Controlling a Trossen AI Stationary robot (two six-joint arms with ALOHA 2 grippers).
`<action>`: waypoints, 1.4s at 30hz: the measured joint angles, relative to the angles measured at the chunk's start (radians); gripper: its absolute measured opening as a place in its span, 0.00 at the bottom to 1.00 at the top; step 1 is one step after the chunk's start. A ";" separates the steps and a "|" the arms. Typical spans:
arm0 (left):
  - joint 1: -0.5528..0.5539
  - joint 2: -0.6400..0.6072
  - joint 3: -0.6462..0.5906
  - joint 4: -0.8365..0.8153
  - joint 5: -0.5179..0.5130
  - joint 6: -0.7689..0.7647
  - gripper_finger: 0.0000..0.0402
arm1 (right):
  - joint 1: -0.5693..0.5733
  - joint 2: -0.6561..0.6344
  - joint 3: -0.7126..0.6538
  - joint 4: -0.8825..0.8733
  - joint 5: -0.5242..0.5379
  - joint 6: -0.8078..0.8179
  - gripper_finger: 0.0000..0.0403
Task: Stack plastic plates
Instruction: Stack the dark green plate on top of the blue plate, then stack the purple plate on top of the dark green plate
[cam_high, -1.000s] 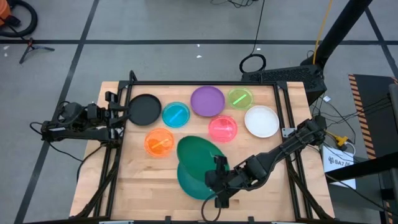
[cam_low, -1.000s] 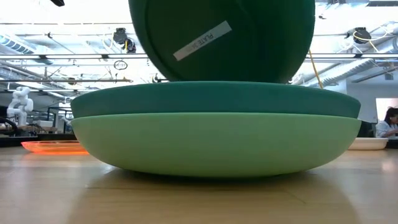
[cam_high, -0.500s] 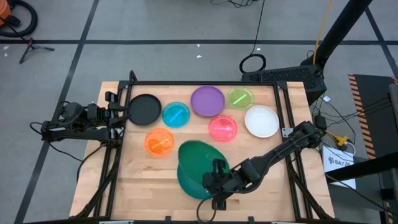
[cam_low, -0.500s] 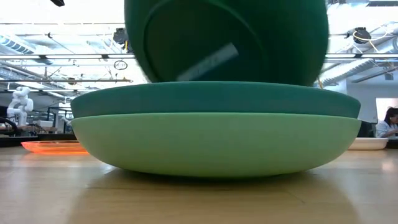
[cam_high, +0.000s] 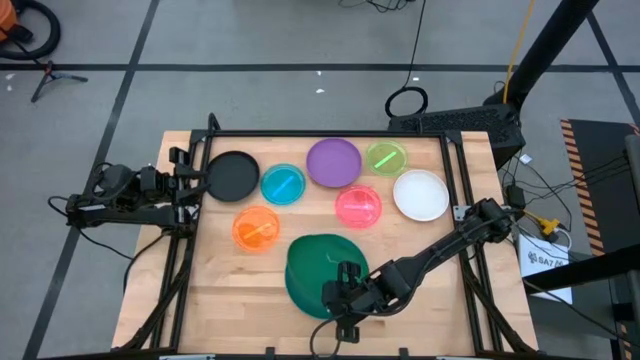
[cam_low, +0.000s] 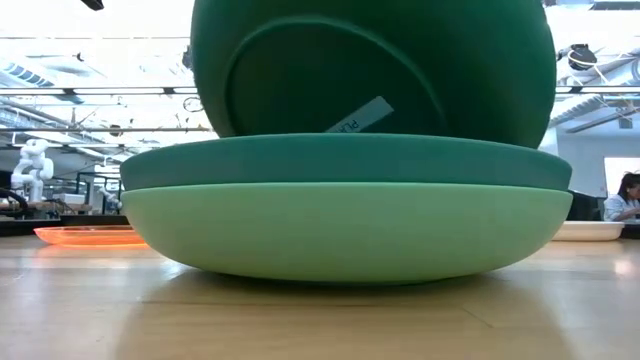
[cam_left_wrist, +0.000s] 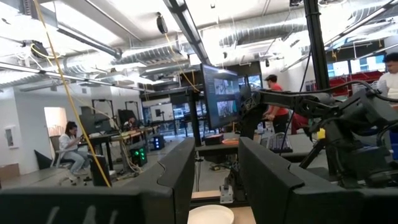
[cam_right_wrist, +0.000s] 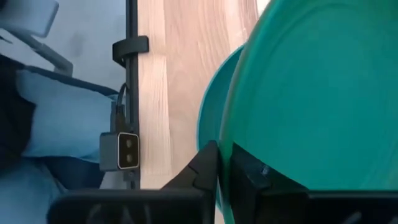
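The right gripper (cam_high: 343, 300) pinches the near rim of the dark green plate (cam_high: 322, 262), which tilts just above the teal plate (cam_low: 345, 162), ready to drop flat onto it.

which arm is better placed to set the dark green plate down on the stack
The right. Its hand already grips the dark green plate, tilted over the teal plate and mint plate at the table's near edge. The left hand waits by the black plate at the table's left edge, holding nothing.
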 joint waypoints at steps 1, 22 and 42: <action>0.000 0.000 0.000 0.000 0.000 0.000 0.33 | 0.000 0.000 0.000 0.001 0.001 0.011 0.06; 0.000 0.000 0.000 0.000 0.000 0.000 0.33 | -0.001 0.000 0.000 0.011 0.021 0.241 0.26; 0.000 0.000 0.000 -0.003 0.000 0.000 0.33 | -0.157 -0.001 -0.001 -0.059 0.048 0.496 0.15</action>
